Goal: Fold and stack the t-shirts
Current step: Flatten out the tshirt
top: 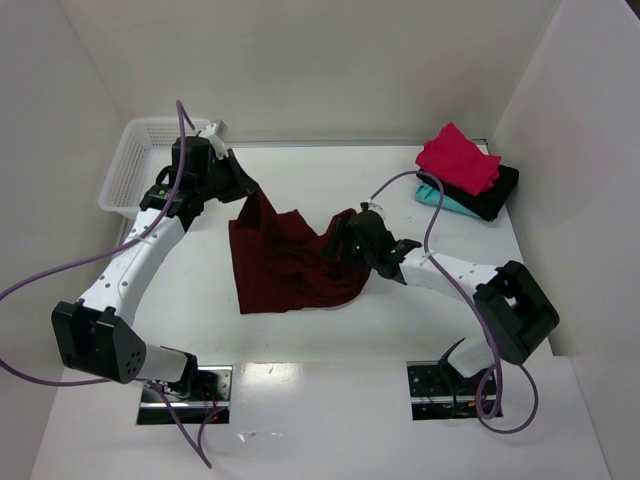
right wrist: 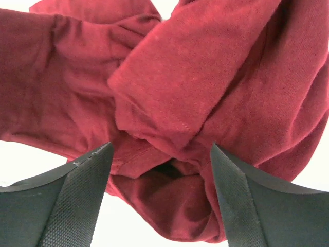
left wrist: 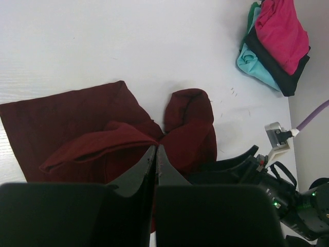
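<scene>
The dark maroon t-shirt (top: 285,262) lies crumpled at the table's middle. It also shows in the left wrist view (left wrist: 67,123) and fills the right wrist view (right wrist: 205,77). My left gripper (top: 250,190) is shut on the shirt's far left corner and holds it pulled up in a peak; its jaws (left wrist: 156,149) are pressed together. My right gripper (top: 340,242) is open, with its fingers (right wrist: 87,175) on either side of a bunched fold on the shirt's right side. A folded pink-red shirt (top: 458,158) lies on a black one (top: 497,190) and a teal one (top: 440,200) at the far right.
A white lattice basket (top: 135,165) stands at the far left behind my left arm. White walls close in the table at the back and both sides. My right arm (left wrist: 288,198) shows in the left wrist view, beside the shirt.
</scene>
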